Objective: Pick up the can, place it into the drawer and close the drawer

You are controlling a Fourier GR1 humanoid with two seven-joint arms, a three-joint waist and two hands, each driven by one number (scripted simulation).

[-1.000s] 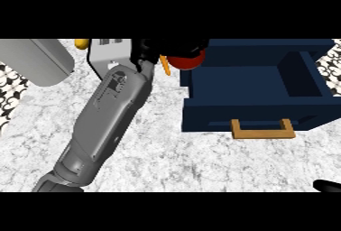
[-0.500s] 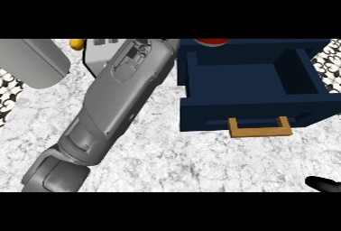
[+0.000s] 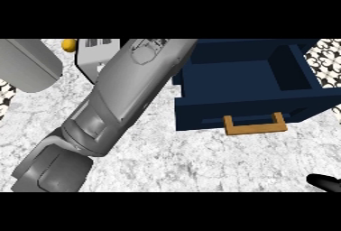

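Left hand off past top edge, only left forearm (image 3: 126, 94) showing, so can't tell if it's holding the can. Can not visible anywhere, not in open drawer (image 3: 246, 81) either. My guess: carry step. Next: hand over cavity, clear of left wall, release, then push handle (image 3: 255, 128). Right hand (image 3: 325, 182) barely pokes in lower right, state unclear. Grey block (image 3: 26, 63) and yellow thing (image 3: 68, 43) off left, no bother.

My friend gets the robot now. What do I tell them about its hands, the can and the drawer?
Left hand: out of view past the top edge; only its forearm shows, stretched beside the drawer.
Right hand: only a black tip shows, at the lower right corner.
Drawer: open, handle facing the robot; no can shows inside.
Can: not in view.
Left to do: get the can in, push the drawer shut.
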